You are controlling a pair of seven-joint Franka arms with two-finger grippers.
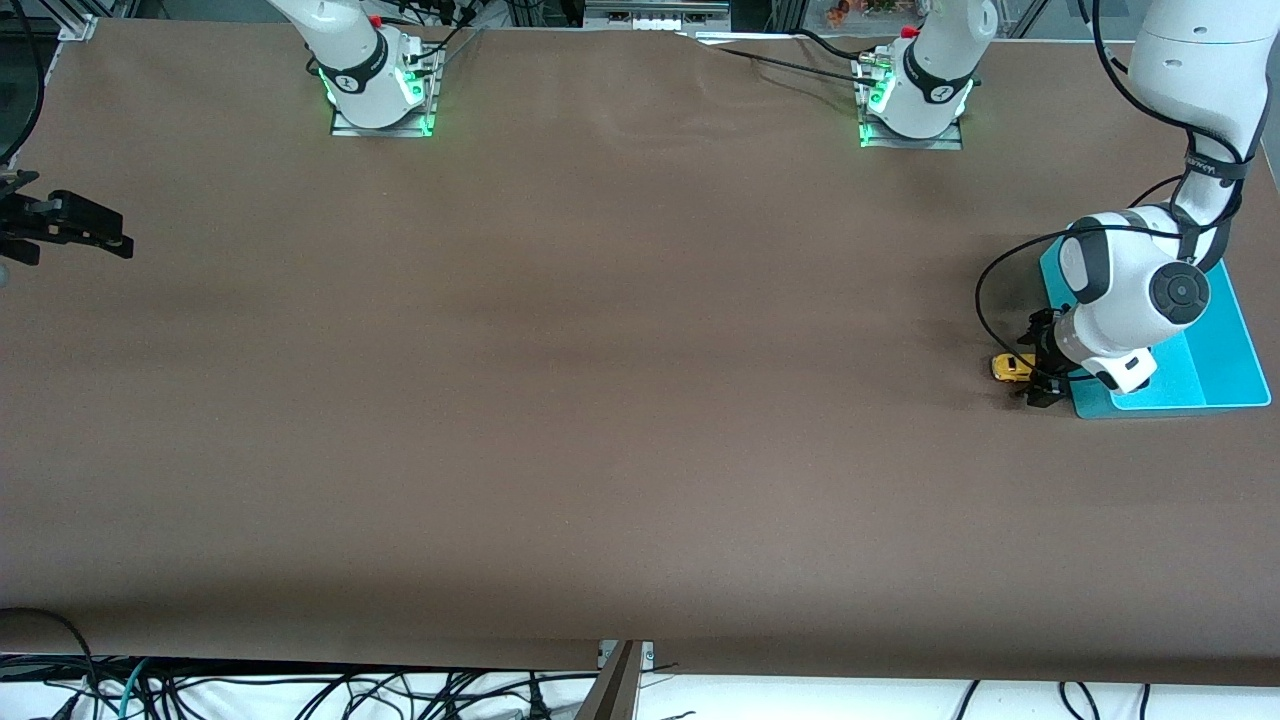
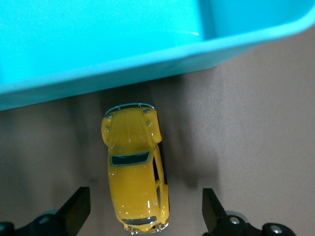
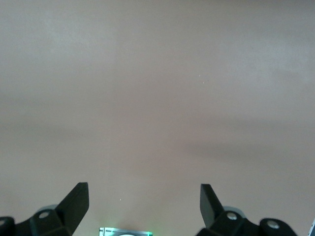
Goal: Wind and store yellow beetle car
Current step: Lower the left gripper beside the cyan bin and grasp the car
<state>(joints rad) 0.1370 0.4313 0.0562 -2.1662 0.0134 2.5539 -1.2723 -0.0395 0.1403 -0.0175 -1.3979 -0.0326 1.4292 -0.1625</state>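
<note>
Brown cloth covers the tabletop (image 1: 600, 400) from end to end; it lies smooth, with faint creases near the arm bases.

Car (image 1: 1011, 367): yellow, domed body, dark windows; it rests on its wheels on the tabletop at the left arm's end, just beside the bin (image 1: 1225, 340); in the left wrist view the car (image 2: 136, 169) has one end close to the bin's outer wall (image 2: 147, 61), with a narrow strip of cloth between them; whether the two touch cannot be told.

Bin: teal, shallow, rimmed; it sits at the left arm's end of the tabletop; the left arm's white wrist hides much of it from the front camera.

Left tool (image 1: 1040, 360): low over the car, beside the bin; its fingers (image 2: 78, 209) stand wide apart; the car's body lies between them with clear cloth on either side; neither finger touches the car; nothing is held.

Right tool (image 1: 75, 225): at the right arm's end of the tabletop, by the edge of the front view; the arm moves slowly; in the right wrist view the right tool (image 3: 144, 206) shows both fingers (image 3: 76, 204) spread wide over bare brown cloth; nothing lies between them; a green-lit base plate (image 3: 125, 232) shows at the frame's edge.

Arm bases (image 1: 380, 85): both bolted on metal plates along the tabletop's edge farthest from the front camera; green lights lit on each; cables run from them.
</note>
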